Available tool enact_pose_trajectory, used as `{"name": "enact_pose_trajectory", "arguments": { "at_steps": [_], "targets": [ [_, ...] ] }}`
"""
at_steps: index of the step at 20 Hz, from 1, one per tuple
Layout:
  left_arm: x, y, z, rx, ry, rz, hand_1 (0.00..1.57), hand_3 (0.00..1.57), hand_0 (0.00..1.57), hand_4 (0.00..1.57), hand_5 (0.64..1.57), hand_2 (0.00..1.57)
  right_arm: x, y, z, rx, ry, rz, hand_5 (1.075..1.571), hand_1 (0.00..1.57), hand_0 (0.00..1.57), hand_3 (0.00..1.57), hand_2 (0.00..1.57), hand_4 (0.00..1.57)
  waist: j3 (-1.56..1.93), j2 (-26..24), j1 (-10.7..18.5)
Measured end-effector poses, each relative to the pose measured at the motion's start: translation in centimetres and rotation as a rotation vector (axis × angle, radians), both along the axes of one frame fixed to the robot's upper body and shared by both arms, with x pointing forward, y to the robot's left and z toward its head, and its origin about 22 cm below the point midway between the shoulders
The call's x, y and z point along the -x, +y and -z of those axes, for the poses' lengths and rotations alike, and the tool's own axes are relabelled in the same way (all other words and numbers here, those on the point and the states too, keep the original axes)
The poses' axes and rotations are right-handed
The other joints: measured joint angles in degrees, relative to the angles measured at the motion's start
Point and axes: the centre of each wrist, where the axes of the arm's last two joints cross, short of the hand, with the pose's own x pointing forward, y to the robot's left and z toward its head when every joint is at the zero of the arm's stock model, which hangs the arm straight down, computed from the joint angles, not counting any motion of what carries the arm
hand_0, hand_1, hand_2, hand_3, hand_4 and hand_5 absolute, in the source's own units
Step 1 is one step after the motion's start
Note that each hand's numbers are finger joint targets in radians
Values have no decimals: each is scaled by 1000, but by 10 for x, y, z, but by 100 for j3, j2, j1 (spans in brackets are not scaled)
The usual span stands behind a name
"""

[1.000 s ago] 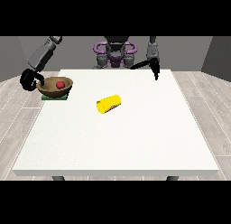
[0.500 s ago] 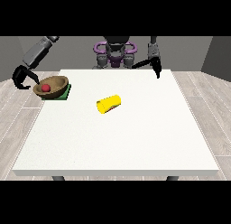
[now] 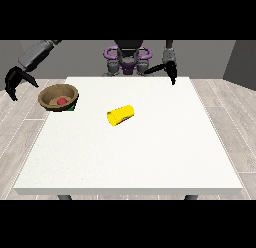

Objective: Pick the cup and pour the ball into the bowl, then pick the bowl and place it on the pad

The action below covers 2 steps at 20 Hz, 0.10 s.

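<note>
A large white table (image 3: 150, 157) fills the middle and lower part of the frame, its near edge running across the bottom with two dark legs (image 3: 64, 197) just showing beneath it. Around it at left and right lies a floor (image 3: 230, 117) of pale grey-beige planks. Across the top stands a plain grey wall (image 3: 80, 54), darker at the upper right where another wall face (image 3: 242, 62) meets it. Light is even and soft

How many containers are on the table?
2: a brown bowl holding a red ball at the table's far left, and a yellow cup lying on its side mid-table.
</note>
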Motion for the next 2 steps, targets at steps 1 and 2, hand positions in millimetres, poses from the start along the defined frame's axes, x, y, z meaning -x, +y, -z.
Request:
{"name": "enact_pose_trajectory", "arguments": {
  "at_steps": [1, 2],
  "targets": [
    [-1, -1, 1, 1, 10, 0, 0, 0, 0, 0, 1569, 0, 1, -3, -9, -4, 4, -6, 1501, 0, 0, 257, 269, 0, -1, -69, -24],
    [-2, -1, 6, 0, 32, -3, 0, 0, 0, 0, 1569, 0, 3, -6, -17, -7, 11, -17, 1503, 0, 0, 288, 189, 0, -3, -196, -53]
  ]
}}
